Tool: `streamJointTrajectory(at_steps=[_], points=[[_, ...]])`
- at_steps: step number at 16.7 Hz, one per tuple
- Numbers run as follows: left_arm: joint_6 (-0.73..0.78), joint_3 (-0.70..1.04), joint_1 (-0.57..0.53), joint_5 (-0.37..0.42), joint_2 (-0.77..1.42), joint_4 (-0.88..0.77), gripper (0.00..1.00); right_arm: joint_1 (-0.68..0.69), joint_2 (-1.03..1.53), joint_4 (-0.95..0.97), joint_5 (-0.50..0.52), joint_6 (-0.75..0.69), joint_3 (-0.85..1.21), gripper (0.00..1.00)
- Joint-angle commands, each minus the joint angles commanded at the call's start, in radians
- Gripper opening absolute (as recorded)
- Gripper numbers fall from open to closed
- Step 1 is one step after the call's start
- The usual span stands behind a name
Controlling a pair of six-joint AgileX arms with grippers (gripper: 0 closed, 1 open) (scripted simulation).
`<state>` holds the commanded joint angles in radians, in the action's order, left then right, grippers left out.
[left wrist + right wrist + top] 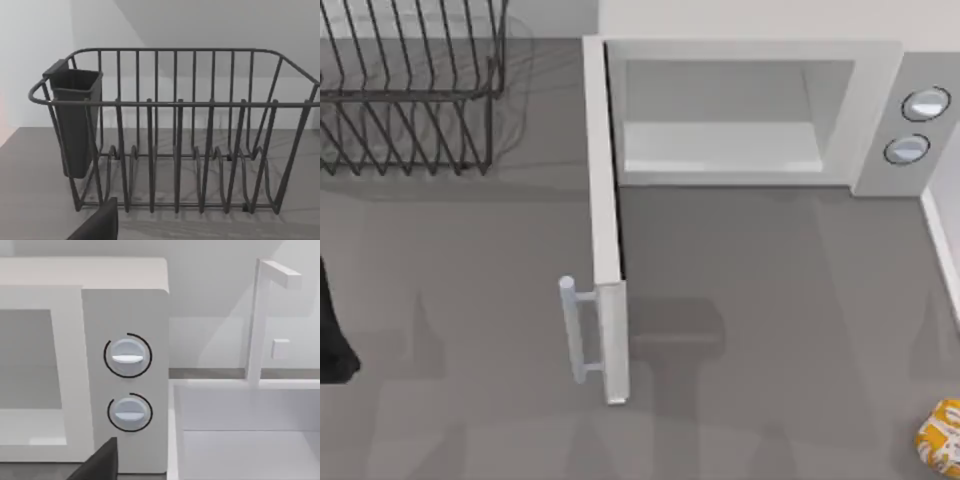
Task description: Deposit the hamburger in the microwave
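Note:
The microwave (875, 120) stands at the back of the table, right of the middle, with its pale cavity (720, 115) showing. Its door (605, 230) is swung fully out toward the front, with the grey bar handle (575, 330) on its left face. Two silver knobs (127, 357) show in the right wrist view close up. The hamburger (942, 435), an orange-yellow lump with white patches, lies on the table at the front right corner, partly cut off. A dark part of my left arm (335, 340) sits at the left edge. A dark piece of each gripper (97, 225) (97, 462) shows low in its wrist view.
A black wire rack (410, 90) with a dark cup-shaped holder (75, 120) stands at the back left. A white basin-like fixture (240, 440) with an upright white post (255, 325) sits right of the microwave. Its rim (942, 240) runs along the table's right side.

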<state>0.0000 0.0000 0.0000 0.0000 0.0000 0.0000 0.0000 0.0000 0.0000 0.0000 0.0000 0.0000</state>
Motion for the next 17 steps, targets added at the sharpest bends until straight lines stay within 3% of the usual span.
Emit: streamJointTrajectory(at_steps=[7,17], points=[[0.000,0.000,0.000,0.000,0.000,0.000,1.00,0.051,0.162,-0.140,-0.005,-0.091,0.113,1.00],[0.000,0.000,0.000,0.000,0.000,0.000,1.00,0.232,1.005,-0.725,0.002,-0.455,0.544,1.00]])
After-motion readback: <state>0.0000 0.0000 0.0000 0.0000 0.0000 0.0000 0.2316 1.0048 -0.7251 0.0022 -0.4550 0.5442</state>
